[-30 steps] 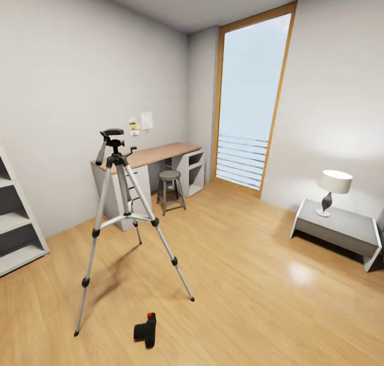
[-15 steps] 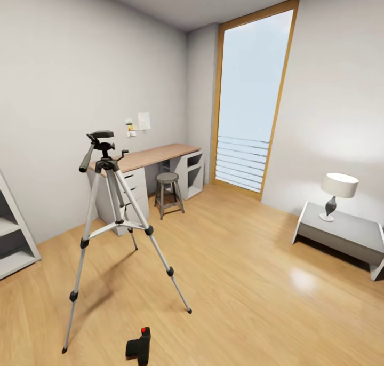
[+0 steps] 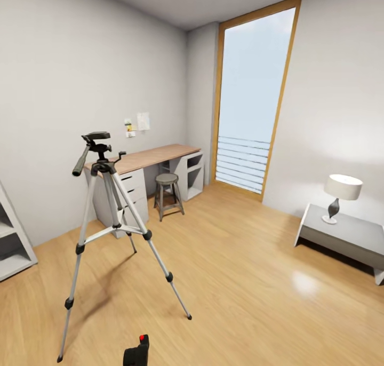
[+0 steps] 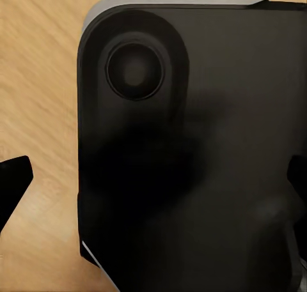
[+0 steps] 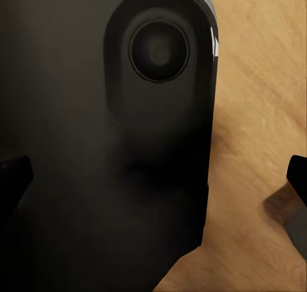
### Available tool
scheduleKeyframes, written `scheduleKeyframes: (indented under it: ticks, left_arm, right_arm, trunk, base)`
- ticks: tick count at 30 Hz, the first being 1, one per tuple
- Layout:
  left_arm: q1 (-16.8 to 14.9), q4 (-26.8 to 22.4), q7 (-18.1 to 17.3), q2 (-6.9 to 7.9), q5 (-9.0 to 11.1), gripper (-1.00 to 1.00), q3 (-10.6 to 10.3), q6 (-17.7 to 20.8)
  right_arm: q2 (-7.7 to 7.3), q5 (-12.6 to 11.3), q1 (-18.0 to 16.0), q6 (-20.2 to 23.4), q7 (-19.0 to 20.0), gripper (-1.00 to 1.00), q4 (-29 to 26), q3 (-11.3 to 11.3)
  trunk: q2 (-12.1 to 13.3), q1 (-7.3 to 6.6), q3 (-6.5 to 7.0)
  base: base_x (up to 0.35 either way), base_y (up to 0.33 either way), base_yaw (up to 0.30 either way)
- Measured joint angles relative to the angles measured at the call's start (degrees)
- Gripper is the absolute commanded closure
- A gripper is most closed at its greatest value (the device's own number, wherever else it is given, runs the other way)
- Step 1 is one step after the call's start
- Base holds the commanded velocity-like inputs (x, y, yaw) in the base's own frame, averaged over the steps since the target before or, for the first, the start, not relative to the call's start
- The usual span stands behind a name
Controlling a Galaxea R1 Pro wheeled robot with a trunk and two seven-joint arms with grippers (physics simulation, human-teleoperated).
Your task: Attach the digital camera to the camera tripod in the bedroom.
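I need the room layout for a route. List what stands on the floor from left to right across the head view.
White shelf unit → camera tripod → digital camera on the floor → round stool by the desk → tall window → low grey table with a lamp.

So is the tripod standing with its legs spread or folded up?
Spread. The camera tripod stands upright on the wood floor, its three silver legs splayed apart, each foot planted separately.

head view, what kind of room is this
Likely a bedroom or home study: a wood-topped desk with a stool by the wall, a lamp on a low grey table, and a tall window over light wood flooring.
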Motion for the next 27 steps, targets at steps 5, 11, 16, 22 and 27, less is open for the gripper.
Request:
scheduleKeyframes:
  ticks: [5, 11, 16, 22, 27]
  left_arm:
    - [0.0, 0.0, 0.0, 0.0, 0.0, -1.0, 0.0, 0.0]
    - [0.0, 0.0, 0.0, 0.0, 0.0, -1.0, 0.0, 0.0]
    - [0.0, 0.0, 0.0, 0.0, 0.0, -1.0, 0.0, 0.0]
    - [0.0, 0.0, 0.0, 0.0, 0.0, -1.0, 0.0, 0.0]
    - [0.0, 0.0, 0.0, 0.0, 0.0, -1.0, 0.0, 0.0]
  right_arm:
    - [0.0, 0.0, 0.0, 0.0, 0.0, -1.0, 0.0, 0.0]
    - [0.07, 0.0, 0.0, 0.1, -0.1, -1.0, 0.0, 0.0]
    - [-0.04, 0.0, 0.0, 0.0, -0.1, -1.0, 0.0, 0.0]
    - [-0.08, 0.0, 0.0, 0.0, -0.1, -1.0, 0.0, 0.0]
    - [-0.08, 0.0, 0.0, 0.0, -0.1, -1.0, 0.0, 0.0]
  trunk:
    - [0.0, 0.0, 0.0]
    - [0.0, -0.01, 0.0]
    - [0.0, -0.01, 0.0]
    - [0.0, -0.01, 0.0]
    - [0.0, -0.01, 0.0]
  base:
    - [0.108, 0.0, 0.0]
    - [0.185, 0.0, 0.0]
    - [0.222, 0.0, 0.0]
    - [0.224, 0.0, 0.0]
    - [0.224, 0.0, 0.0]
